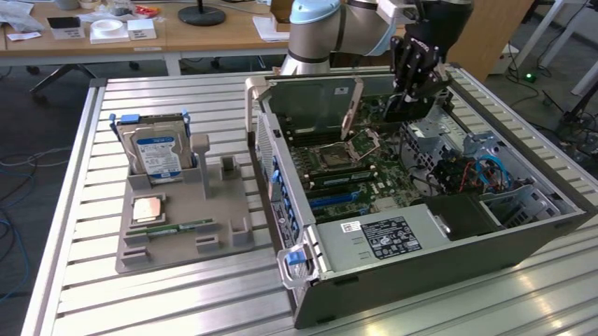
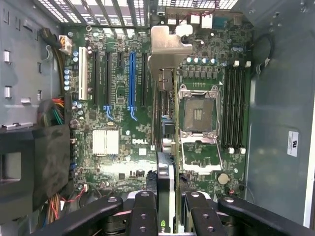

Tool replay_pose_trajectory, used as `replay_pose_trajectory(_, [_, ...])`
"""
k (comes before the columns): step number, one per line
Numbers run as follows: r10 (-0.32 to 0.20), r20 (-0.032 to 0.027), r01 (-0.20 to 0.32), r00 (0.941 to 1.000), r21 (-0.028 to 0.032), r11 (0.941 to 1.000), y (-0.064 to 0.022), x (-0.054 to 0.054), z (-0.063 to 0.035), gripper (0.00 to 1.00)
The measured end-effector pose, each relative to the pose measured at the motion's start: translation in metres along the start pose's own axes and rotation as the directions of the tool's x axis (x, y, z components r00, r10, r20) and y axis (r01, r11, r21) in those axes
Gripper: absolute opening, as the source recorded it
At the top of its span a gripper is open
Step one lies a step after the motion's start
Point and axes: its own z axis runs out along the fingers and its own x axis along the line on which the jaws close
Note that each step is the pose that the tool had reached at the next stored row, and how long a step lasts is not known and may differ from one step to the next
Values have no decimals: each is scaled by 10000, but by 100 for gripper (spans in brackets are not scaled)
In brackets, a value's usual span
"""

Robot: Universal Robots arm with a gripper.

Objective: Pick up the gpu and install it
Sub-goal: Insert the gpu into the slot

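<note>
Leftmost, a silver hard drive (image 1: 157,155) with a blue-white label stands in a grey moulded tray (image 1: 176,243). Rightward, inside the open metal case (image 1: 430,269), the black gripper (image 1: 409,94) clamps the thin gpu (image 2: 165,172), silver bracket forward, edge-on above the green motherboard (image 2: 118,147) printed DELL.
</note>
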Motion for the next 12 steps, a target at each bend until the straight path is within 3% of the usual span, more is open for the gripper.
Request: replay_pose_trajectory(12, [282,1,-282,9996,8,9996,19,24,18,27])
